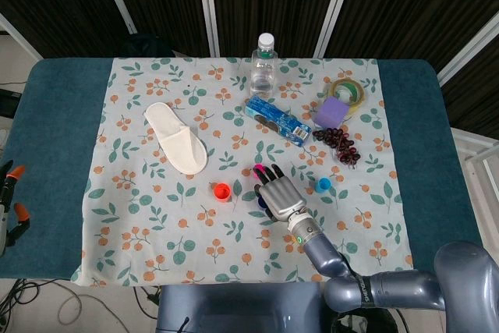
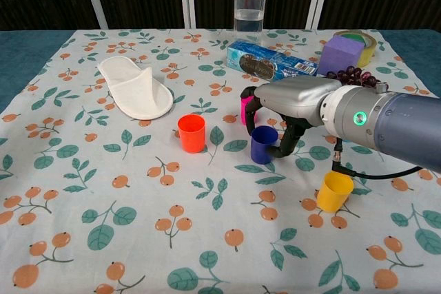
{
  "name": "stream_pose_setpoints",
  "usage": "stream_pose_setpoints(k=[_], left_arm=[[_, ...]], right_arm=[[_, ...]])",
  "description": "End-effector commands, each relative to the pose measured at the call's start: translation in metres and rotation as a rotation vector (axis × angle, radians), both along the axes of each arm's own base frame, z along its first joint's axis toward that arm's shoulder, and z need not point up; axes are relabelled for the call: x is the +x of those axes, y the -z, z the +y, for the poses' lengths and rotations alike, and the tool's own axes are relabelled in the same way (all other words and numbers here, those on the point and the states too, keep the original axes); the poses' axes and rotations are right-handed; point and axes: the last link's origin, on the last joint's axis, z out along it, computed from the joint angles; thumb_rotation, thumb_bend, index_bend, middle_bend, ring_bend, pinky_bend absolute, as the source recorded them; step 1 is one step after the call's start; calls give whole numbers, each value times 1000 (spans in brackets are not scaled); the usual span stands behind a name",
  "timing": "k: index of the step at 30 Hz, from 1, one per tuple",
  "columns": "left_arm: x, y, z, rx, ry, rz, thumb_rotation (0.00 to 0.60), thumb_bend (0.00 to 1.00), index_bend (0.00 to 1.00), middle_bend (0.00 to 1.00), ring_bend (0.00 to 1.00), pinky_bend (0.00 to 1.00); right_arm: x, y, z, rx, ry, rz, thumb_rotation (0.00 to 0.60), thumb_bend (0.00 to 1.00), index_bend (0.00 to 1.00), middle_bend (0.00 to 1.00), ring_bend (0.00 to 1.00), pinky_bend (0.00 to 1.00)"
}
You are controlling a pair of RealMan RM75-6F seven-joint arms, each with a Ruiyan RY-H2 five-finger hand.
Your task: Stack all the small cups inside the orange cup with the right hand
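Chest view shows the right hand (image 2: 289, 105) arched over the blue cup (image 2: 263, 144), which stands upright on the worktop (image 2: 83, 204) directly under the palm. The fingers (image 2: 249, 109) curl down on the cup's far-left side and the thumb hooks down on its right, so the cup sits between them; the thumb tip looks to be touching the cup wall, but whether the fingers are already clamped or only bracketing the cup I cannot tell from either view. The cup's base is on the cloth, not lifted.

The orange cup (image 2: 192, 133) stands upright to the left of the blue one, near but apart, with its mouth open upward. A pink cup (image 2: 244, 109) peeks out just behind the fingers, on the far side. A yellow cup (image 2: 334, 191) lies nearer and to the right, below the forearm. In the head view a light blue cup (image 1: 323, 185) sits to the right of the hand.

So the carry, as I judge it, runs leftward from the hand: lift the blue cup straight up, shift it left over the orange cup, lower it in mouth up.

The left hand appears only in the head view, at the far left edge.
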Motion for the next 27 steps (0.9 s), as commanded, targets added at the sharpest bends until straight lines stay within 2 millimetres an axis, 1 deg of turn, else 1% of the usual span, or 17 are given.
stream_pose_setpoints(k=[1, 10, 17, 23, 27], left_arm=[[0, 0, 0, 0, 1, 0, 600, 730, 119, 5, 0, 0], [0, -1, 0, 1, 0, -1, 600, 730, 119, 5, 0, 0], [0, 0, 0, 0, -1, 1, 600, 730, 119, 5, 0, 0], [1, 0, 0, 1, 2, 5, 600, 730, 119, 5, 0, 0], [1, 0, 0, 5, 3, 4, 600, 730, 119, 5, 0, 0]], right_arm=[[0, 0, 0, -1, 0, -1, 600, 430, 440, 0, 0, 0], [2, -3, 0, -7, -11, -5, 600, 429, 453, 0, 0, 0], [8, -15, 2, -18, -35, -9, 600, 429, 454, 0, 0, 0], [21, -31, 5, -35, -66, -24, 600, 430, 454, 0, 0, 0], [31, -36, 3, -43, -74, -42, 600, 430, 454, 0, 0, 0]])
